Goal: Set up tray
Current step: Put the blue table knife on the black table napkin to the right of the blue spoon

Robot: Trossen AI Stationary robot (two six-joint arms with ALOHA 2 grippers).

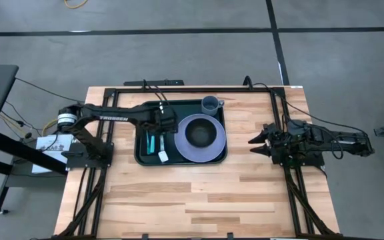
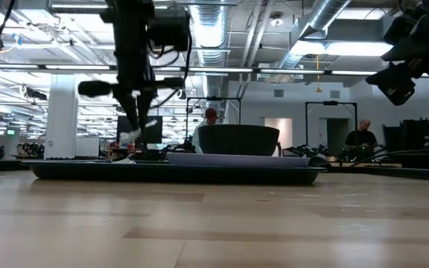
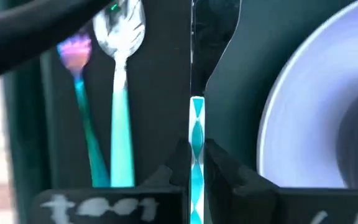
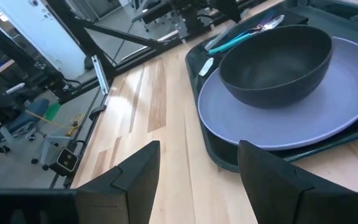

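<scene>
Reaching over the tray (image 1: 142,159), left pincer (image 1: 161,139) clenched on a teal-handled utensil (image 3: 196,163); right pincer (image 1: 255,141) released

Light wooden table (image 1: 199,193) of butcher-block planks, black frame rails along its edges. Resting flat on it toward the far middle: the dark green tray (image 1: 141,155). Nothing else visibly touching the wood.

Industrial lab: exposed ceiling ducts (image 2: 222,30), robot rigs, concrete floor (image 1: 179,60).
</scene>
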